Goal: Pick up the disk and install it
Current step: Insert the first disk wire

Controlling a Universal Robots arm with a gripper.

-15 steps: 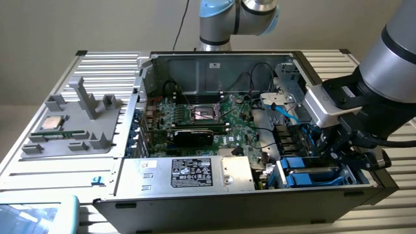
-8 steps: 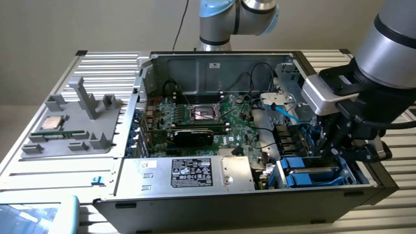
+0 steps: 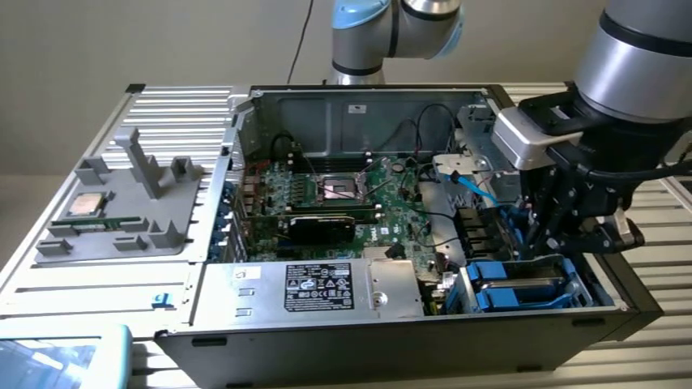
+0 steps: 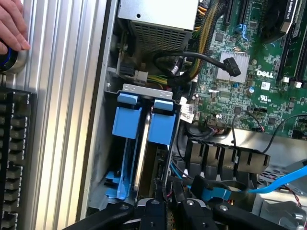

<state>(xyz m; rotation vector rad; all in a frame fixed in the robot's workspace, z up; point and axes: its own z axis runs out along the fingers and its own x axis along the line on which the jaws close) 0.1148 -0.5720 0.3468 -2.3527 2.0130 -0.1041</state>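
I see the ribbed table (image 3: 659, 348) (image 4: 62, 120) carrying the open computer case (image 3: 378, 344), which fills the middle of the exterior view. The arm (image 3: 638, 73) comes in at upper right. The gripper (image 3: 578, 239) (image 4: 168, 213) hangs over the drive bay at the case's lower right corner, jaws drawn close together. I can't tell whether they pinch anything. The disk (image 3: 519, 285) (image 4: 143, 143) stands on edge in that bay, in its blue carrier. A person's hand (image 4: 12, 24) rests on the table.

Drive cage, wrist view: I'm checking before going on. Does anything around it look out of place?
The two blue carriers sit side by side in the drive cage; neither looks tilted. Odd: a person's hand rests on a round button on the ribbed table.
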